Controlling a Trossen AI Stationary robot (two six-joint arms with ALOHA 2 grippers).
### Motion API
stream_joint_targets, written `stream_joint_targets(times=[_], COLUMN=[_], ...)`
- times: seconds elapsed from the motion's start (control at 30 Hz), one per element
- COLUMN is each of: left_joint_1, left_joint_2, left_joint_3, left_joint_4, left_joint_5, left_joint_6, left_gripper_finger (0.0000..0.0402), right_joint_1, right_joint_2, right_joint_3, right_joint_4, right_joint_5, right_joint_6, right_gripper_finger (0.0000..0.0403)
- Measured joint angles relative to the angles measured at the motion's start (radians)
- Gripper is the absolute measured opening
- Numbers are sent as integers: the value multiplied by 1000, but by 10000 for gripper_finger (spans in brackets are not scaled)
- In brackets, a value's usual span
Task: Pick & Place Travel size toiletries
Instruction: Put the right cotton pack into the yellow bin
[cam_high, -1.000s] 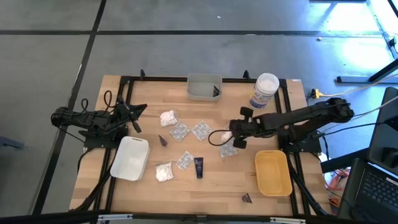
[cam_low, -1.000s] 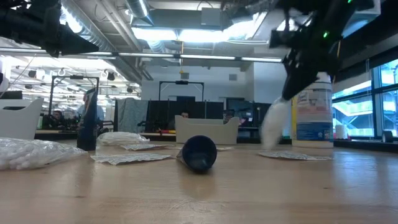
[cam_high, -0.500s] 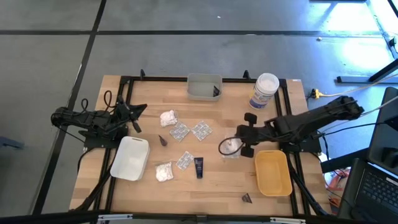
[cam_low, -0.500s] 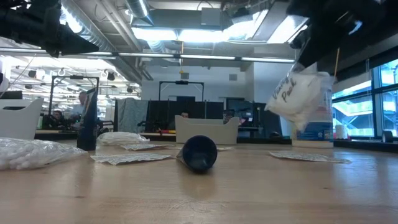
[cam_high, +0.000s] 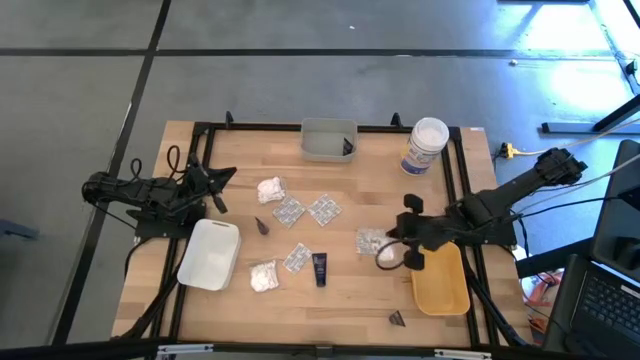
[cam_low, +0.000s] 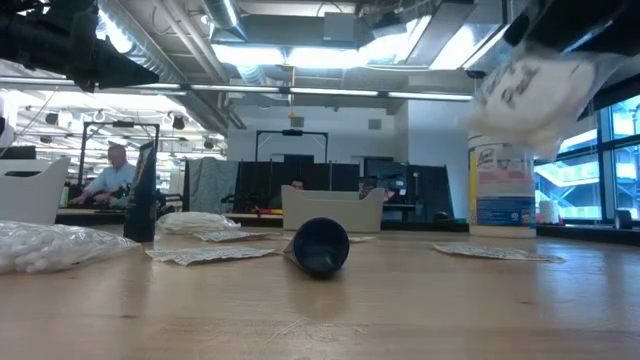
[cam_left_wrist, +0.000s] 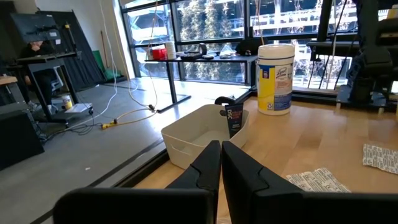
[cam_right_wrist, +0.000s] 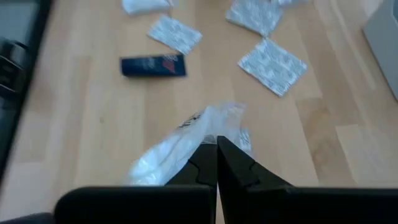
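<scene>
Right gripper (cam_high: 392, 256), in the lower right of the high view, is closed on a lumpy white puffy bundle in clear plastic (cam_right_wrist: 186, 144) and holds it in the air, just beside the left edge of the yellow rectangular tray (cam_high: 442, 285). Left gripper (cam_left_wrist: 220, 163) is closed and holds nothing; it waits at the left edge of the wooden desk (cam_high: 350, 295), above the white rectangular tray (cam_high: 209, 254).

At the upper middle of the desk stands the grey rectangular tray (cam_high: 327, 140), and to its right the tall white jar with a blue label (cam_high: 424, 146).

In the centre lie four silvery square blister packets (cam_high: 322, 210), two more white puffy bundles (cam_high: 270, 189), one small dark tube (cam_high: 319, 268) and two tiny dark cones (cam_high: 262, 226), one of them at the lower edge near the yellow tray.
</scene>
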Motion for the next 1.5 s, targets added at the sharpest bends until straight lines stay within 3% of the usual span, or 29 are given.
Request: stream_joint_targets(times=[0.37,1.13,1.5], left_joint_1=[0,0,0], left_joint_2=[0,0,0], left_joint_3=[0,0,0], left_joint_4=[0,0,0], left_joint_5=[0,0,0], left_joint_6=[0,0,0], left_gripper_finger=[11,12,12], right_joint_1=[160,348,388], right_joint_2=[-104,-134,-110], right_joint_3=[0,0,0], right_joint_4=[-46,-334,-533], right_joint_5=[34,-174,-271], right_joint_6=[198,899,1124], right_gripper_finger=[0,0,0])
